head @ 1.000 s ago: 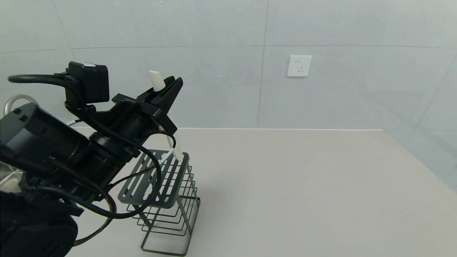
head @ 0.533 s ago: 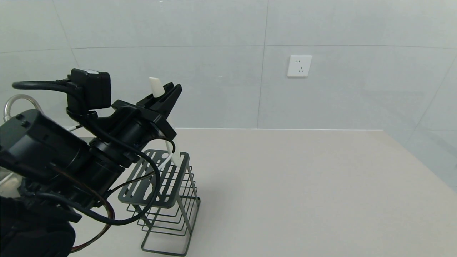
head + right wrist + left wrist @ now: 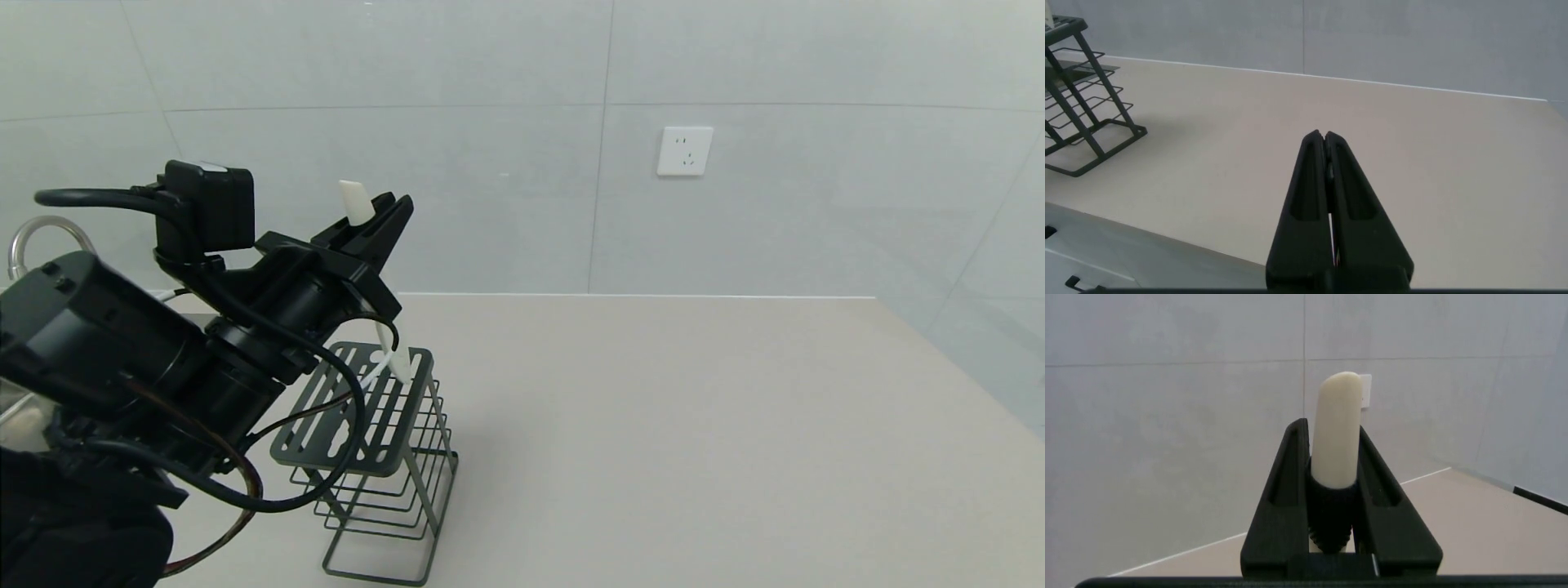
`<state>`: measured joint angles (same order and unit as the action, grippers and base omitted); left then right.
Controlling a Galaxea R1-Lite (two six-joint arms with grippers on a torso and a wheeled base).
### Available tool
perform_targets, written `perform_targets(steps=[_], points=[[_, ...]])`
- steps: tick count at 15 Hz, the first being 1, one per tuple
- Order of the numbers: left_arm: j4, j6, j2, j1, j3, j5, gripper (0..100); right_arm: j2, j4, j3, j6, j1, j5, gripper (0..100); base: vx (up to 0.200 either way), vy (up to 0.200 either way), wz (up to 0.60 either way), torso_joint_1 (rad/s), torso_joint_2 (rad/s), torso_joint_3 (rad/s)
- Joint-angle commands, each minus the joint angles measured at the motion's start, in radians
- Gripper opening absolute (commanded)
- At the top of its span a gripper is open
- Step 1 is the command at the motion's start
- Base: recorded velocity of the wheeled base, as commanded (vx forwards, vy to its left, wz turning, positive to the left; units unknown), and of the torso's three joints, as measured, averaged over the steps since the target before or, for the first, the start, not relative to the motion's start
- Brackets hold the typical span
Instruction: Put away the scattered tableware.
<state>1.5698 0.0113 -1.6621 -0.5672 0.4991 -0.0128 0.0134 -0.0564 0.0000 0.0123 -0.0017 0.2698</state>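
A long white utensil is clamped in my left gripper, which is shut on it at the left of the head view. The utensil slants down, and its lower end meets the far edge of the slotted top of a dark wire rack on the beige counter. In the left wrist view the utensil's rounded end sticks out between the closed fingers of the left gripper. My right gripper is shut with nothing in it, hovering over bare counter, with the wire rack off to one side.
A white wall socket sits on the tiled wall behind the counter. A curved metal tap rises at the far left. The counter stretches bare to the right of the rack, ending at an edge on the far right.
My left gripper has dropped slightly, bringing the utensil's lower end closer onto the rack's slotted top.
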Motion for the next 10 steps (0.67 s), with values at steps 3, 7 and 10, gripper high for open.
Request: perform_targets(steps=[3, 7, 10], points=[[0.001, -0.001, -0.005, 0.001, -0.014, -0.001, 0, 0.002, 0.000, 0.000, 0.000, 0.000, 0.000, 0, 0.000, 0.000, 0.00, 0.000, 0.00, 0.000], [0.001, -0.001, -0.015, 0.000, -0.031, 0.000, 0, 0.002, 0.001, 0.000, 0.000, 0.000, 0.000, 0, 0.000, 0.000, 0.00, 0.000, 0.00, 0.000], [0.001, 0.004, -0.022, -0.011, -0.045, 0.000, 0, 0.002, 0.000, 0.000, 0.001, 0.000, 0.000, 0, 0.000, 0.000, 0.00, 0.000, 0.00, 0.000]])
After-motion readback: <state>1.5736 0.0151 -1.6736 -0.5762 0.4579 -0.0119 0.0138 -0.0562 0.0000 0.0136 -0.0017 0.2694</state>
